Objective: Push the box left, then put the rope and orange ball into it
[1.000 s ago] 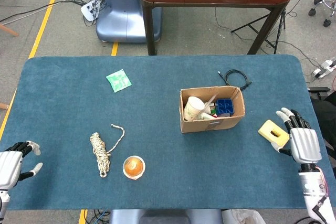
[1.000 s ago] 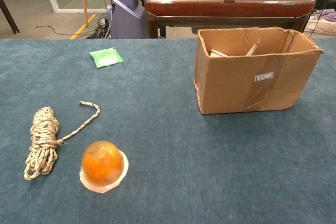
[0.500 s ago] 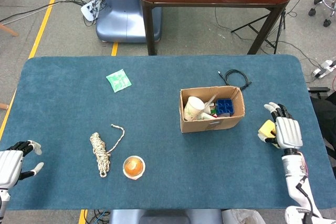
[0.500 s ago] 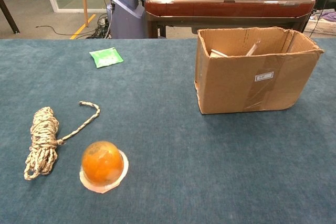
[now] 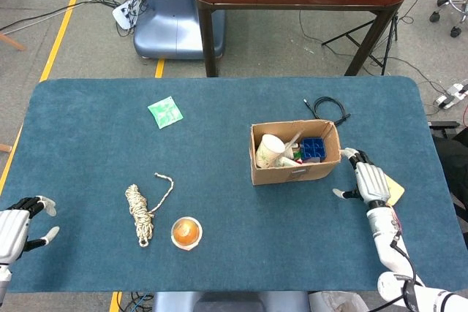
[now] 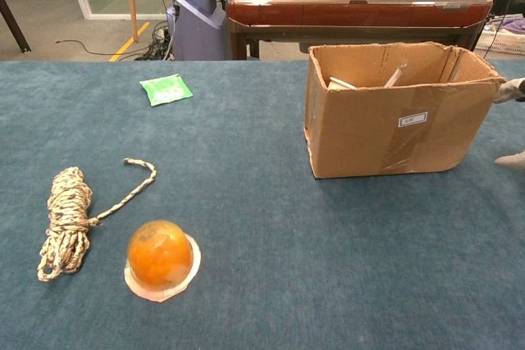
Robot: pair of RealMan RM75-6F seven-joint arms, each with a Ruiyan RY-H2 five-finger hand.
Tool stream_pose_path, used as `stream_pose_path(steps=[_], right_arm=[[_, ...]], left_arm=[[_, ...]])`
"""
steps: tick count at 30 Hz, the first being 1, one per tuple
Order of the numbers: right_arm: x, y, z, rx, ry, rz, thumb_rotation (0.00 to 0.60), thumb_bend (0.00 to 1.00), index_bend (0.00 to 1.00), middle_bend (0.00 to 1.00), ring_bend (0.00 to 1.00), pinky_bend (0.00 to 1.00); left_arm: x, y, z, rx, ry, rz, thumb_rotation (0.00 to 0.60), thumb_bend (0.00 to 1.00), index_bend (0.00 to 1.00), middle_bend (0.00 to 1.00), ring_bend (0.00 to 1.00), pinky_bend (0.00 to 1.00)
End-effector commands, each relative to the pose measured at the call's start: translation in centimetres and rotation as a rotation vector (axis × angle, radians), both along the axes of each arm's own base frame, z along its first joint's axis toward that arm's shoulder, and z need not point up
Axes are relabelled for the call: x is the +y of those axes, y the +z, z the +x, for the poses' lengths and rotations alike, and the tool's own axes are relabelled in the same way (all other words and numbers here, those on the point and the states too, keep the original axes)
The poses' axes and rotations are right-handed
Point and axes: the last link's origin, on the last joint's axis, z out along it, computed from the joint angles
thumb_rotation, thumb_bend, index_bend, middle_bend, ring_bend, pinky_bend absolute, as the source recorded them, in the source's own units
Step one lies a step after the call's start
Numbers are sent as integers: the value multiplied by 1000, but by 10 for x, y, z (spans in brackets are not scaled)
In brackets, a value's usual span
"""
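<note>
Cardboard box [image 5: 295, 155] stands open-topped, holding clutter.

there is one box [image 5: 295, 153], one rope [image 5: 140, 210], one orange ball [image 5: 186, 231], one green packet [image 5: 165, 112], one black cable [image 5: 327, 108], one yellow thing [image 5: 393, 189] and two hands [image 5: 369, 182] [image 5: 14, 230].
</note>
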Motion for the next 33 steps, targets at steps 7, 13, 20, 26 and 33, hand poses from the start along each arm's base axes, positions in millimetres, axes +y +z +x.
stream_pose_path(steps=[7,13,20,26,33], right_arm=[[8,-18,26,-136,28,159,600,53,177,129,54,277],[6,-28,39,-149,68,190,600,53,177,133,54,277],[-6,-34,53,-126,108,184,600,53,177,143,55,277],[-22,-37,63,-97,120,169,600,54,177,154,57,277],[-40,-48,78,-66,143,176,600,58,177,167,68,277]], left_arm=[[-1,2,0,-3,-2,2,600,185,516,415,352,516],[-2,2,1,-2,-2,2,600,185,516,414,352,517],[-3,2,0,-1,1,0,600,185,515,414,352,516],[-2,2,0,-1,5,-1,600,185,515,414,352,516],[-2,3,-2,-3,12,4,600,185,508,415,352,516]])
